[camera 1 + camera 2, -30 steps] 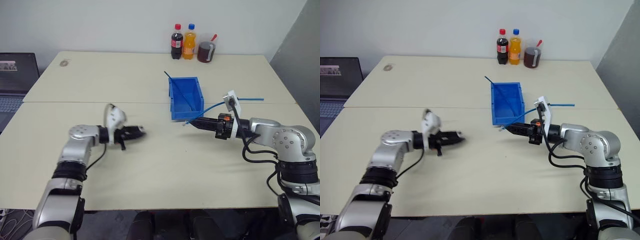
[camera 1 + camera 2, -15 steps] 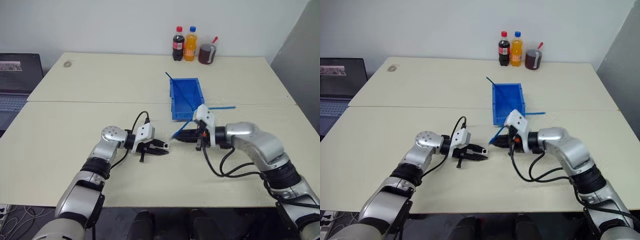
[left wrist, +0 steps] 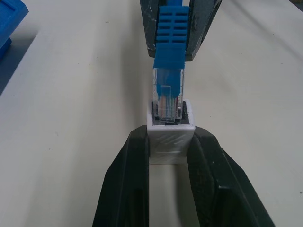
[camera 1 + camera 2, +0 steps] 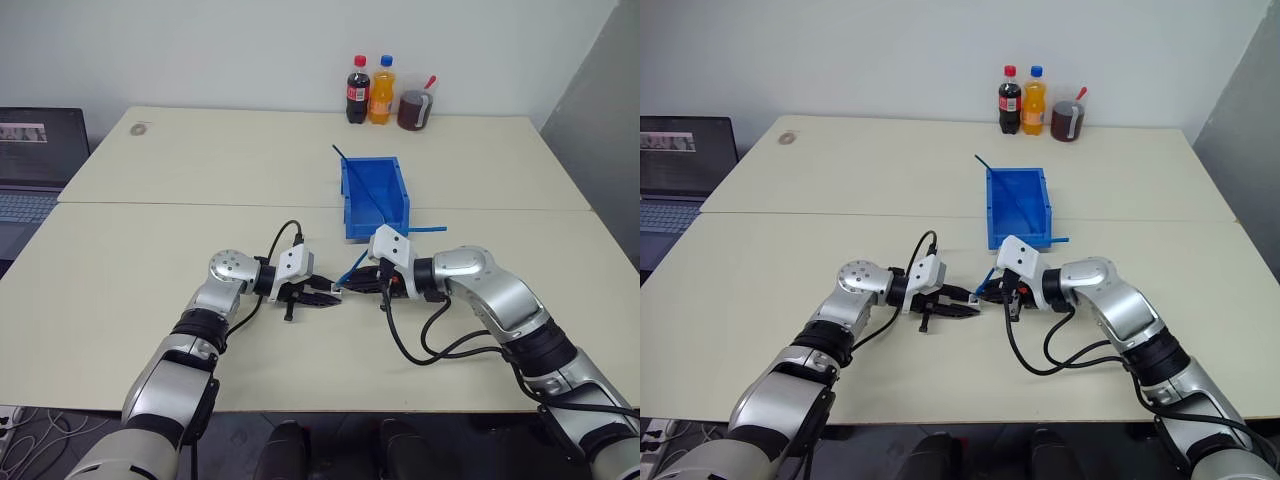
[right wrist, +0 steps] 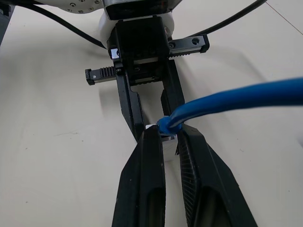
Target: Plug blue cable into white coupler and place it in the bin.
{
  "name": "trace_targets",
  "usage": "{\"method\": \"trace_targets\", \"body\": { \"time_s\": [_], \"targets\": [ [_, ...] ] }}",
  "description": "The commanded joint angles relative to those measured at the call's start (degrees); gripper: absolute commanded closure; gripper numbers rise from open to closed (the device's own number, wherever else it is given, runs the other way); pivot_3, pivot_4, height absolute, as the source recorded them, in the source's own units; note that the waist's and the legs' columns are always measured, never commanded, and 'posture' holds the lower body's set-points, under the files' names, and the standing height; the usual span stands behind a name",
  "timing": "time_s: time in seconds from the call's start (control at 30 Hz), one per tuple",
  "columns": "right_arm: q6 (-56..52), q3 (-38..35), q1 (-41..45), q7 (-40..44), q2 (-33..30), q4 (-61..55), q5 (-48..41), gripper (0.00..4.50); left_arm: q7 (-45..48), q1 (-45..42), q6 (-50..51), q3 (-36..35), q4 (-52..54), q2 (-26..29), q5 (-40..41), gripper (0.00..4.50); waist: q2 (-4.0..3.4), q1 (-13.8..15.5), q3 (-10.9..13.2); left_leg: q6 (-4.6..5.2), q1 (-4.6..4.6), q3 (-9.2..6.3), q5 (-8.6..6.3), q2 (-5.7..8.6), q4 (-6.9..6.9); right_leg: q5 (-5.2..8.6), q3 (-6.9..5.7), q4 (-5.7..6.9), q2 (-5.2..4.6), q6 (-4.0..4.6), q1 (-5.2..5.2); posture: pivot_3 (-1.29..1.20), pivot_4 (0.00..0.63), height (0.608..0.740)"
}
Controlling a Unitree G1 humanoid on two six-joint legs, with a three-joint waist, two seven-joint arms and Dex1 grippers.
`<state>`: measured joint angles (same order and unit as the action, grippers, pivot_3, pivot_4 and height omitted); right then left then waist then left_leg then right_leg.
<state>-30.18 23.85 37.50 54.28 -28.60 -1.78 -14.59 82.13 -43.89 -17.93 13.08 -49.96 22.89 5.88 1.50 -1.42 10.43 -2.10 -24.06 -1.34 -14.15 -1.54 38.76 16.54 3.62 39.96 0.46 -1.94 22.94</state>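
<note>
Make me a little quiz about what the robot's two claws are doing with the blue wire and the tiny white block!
1. True or false: the left gripper is shut on the white coupler.
2. What does the right gripper hold? A) a bottle B) the blue cable C) the bin
3. Where is the cable's clear plug?

Key:
1. True.
2. B.
3. Its tip sits in the coupler's dark opening; how deep it has gone cannot be told. Both are held in front of the bin, not in it.
</note>
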Motion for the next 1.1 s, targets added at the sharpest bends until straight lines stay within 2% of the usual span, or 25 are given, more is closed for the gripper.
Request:
{"method": "trace_targets", "body": {
  "time_s": [0.03, 0.27, 0.67, 0.93, 1.1],
  "targets": [
    [1.2, 0.0, 1.5, 2.0, 0.2, 1.1, 1.7, 4.36, -0.5, 1.1, 0.5, 0.9, 0.6, -0.5, -1.9, 3.73, -0.01, 0.0, 0.0, 0.00, 0.02, -0.01, 0.00, 0.00, 0.00, 0.00, -0.01, 0.00, 0.00, 0.00, -0.02, 0.00, 0.150, 0.740],
    [2.7, 0.9, 3.8, 6.0, 0.0, 3.8, 3.9, 4.36, -0.7, 1.2, 0.7, 0.8, 1.1, 0.0, -1.9, 3.73, -0.01, 0.0, 0.0, 0.00, 0.11, 0.00, 0.00, 0.00, 0.00, 0.00, -0.02, -0.02, 0.01, 0.00, -0.13, 0.00, 0.150, 0.740],
    [11.0, 7.3, 10.6, 14.7, 1.3, 13.4, 11.9, 4.36, -1.4, 1.2, 1.0, 0.9, 2.3, -0.2, -2.5, 3.73, -0.05, -0.2, 0.0, 0.00, 0.33, 0.01, 0.00, -0.03, -0.01, 0.01, -0.08, -0.02, 0.05, 0.01, -0.33, 0.00, 0.150, 0.740],
    [8.7, 9.1, 15.2, 17.0, 4.2, 18.8, 15.5, 4.36, -2.6, 2.1, 1.3, 0.7, 3.7, -0.5, -2.8, 3.73, -0.12, -0.2, -0.1, 0.00, 0.51, -0.02, -0.01, -0.03, -0.02, 0.01, -0.10, -0.03, 0.03, 0.02, -0.54, 0.00, 0.150, 0.740],
    [7.6, 10.0, 14.1, 17.1, 4.4, 20.3, 17.7, 4.36, -3.6, 2.5, 1.4, 0.7, 4.4, -0.8, -2.9, 3.73, -0.17, -0.2, -0.1, 0.00, 0.79, -0.01, -0.01, -0.03, -0.05, 0.04, -0.09, -0.03, 0.04, 0.05, -0.76, 0.00, 0.150, 0.740]
  ]
}}
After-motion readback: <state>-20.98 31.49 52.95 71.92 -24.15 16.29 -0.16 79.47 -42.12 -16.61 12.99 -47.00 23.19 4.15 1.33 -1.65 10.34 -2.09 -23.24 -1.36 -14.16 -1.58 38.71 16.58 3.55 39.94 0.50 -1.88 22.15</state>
